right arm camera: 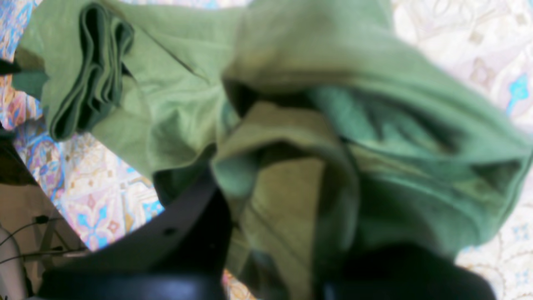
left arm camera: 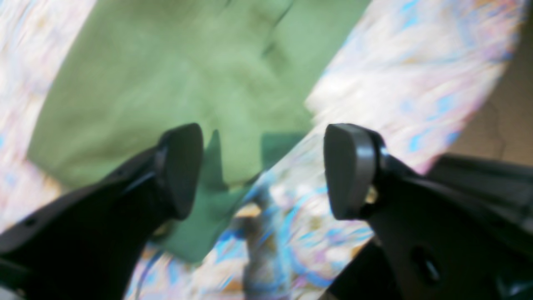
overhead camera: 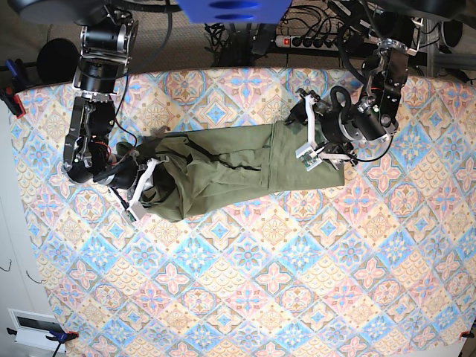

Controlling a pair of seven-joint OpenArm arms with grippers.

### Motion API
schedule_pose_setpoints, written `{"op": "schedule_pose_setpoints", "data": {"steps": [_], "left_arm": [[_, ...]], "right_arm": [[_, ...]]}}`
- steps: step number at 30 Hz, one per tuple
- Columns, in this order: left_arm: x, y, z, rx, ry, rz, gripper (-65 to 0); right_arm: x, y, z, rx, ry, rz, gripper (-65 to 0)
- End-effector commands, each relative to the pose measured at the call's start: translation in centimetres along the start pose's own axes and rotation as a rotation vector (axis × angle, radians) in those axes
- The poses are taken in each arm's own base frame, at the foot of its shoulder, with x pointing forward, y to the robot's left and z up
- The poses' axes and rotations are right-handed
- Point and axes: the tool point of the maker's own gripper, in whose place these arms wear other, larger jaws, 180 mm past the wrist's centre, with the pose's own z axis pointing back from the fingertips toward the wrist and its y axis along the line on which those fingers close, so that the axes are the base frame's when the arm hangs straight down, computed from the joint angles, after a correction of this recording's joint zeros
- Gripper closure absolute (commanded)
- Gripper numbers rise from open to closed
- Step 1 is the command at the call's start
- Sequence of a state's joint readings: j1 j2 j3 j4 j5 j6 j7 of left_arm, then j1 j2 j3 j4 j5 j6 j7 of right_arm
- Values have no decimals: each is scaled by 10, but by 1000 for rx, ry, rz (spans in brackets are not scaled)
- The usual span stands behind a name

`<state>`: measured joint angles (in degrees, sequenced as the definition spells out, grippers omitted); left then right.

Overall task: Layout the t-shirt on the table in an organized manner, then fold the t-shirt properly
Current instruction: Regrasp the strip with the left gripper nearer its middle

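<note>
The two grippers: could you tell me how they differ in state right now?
The left gripper stands wide open with nothing between its pads, over the t-shirt's edge; the right gripper is shut on bunched cloth at the other end. Both sit at the t-shirt's ends above the table.

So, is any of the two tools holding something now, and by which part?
The right tool is shut on the t-shirt, gripping bunched fabric at its end. The left tool is open and holds nothing, above the other end.
</note>
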<state>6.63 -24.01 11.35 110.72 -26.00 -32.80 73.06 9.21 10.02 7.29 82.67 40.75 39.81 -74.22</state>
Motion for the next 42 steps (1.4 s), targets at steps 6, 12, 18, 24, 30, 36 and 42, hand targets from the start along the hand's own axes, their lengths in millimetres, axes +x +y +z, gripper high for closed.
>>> {"op": "schedule_pose_setpoints", "data": {"steps": [6,12,18,24,30,36,42], "left_arm": [[15,-7,-14,0,15,-121,-475],[17,-16,-27,-37,35,-138,-475],[15,-13,-28,-10,52,-156,-391],[13,-4,-37,10,71,-146,-86],[20,0,-38,20,32,-142,0],[48,-1,-38,19,-85,-120,0],[71,-2,-38,26,-168,-36,0]], "right_arm": [[22,0,7,0,-64,28,-2],[23,0,7,0,-65,28,-2],[23,0,7,0,-65,27,-2],[21,-1,7,1,-62,24,-2],[21,-1,7,1,-62,24,-2],[23,0,7,0,-65,27,-2],[23,0,7,0,-65,28,-2]]}}
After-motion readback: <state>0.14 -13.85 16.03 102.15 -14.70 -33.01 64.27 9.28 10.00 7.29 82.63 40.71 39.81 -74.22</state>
